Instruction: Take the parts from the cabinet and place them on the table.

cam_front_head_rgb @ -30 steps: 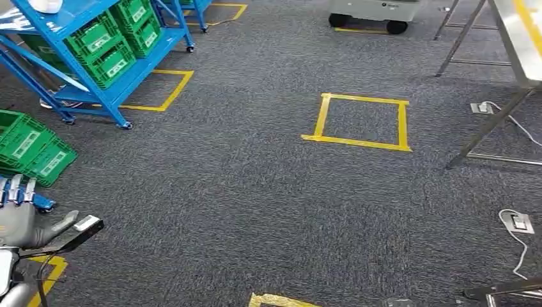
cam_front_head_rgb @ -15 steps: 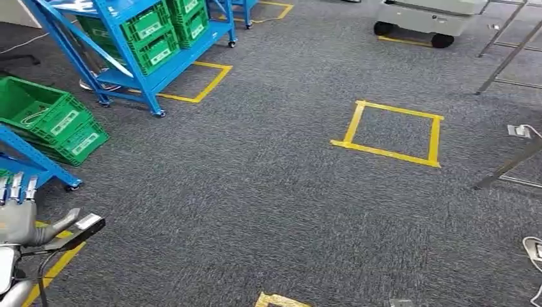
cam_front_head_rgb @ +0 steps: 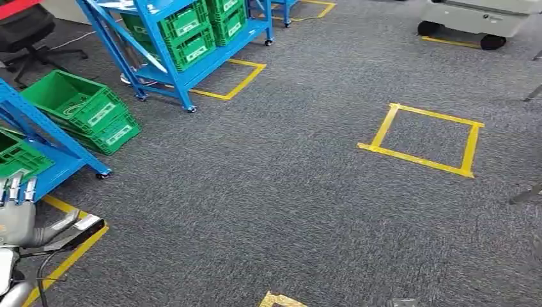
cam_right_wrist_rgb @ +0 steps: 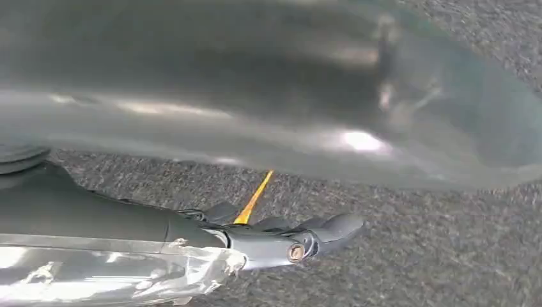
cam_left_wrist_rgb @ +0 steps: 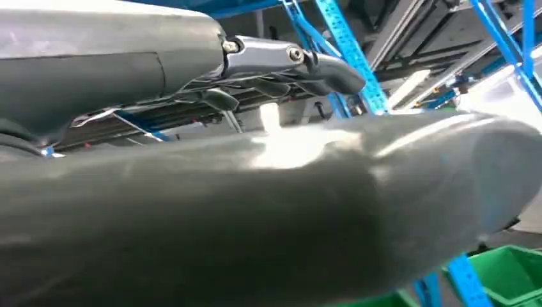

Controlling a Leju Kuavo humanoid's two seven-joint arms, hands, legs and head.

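Left hand (cam_front_head_rgb: 19,217) low at near-left of head view, fingers straight and apart, nothing held. Right hand (cam_right_wrist_rgb: 268,240) seen in right wrist view over grey carpet, fingers loosely extended, nothing in it. Parts not discernible; presumably inside green bins (cam_front_head_rgb: 185,32) on blue cabinet (cam_front_head_rgb: 163,61), well ahead of left hand and slightly to its right. Nearer blue rack (cam_front_head_rgb: 45,144) just ahead of left hand. Green crates (cam_front_head_rgb: 83,112) on floor between racks. Left hand is nearer one to cabinet. Yellow tape square (cam_front_head_rgb: 425,139) far off to right.
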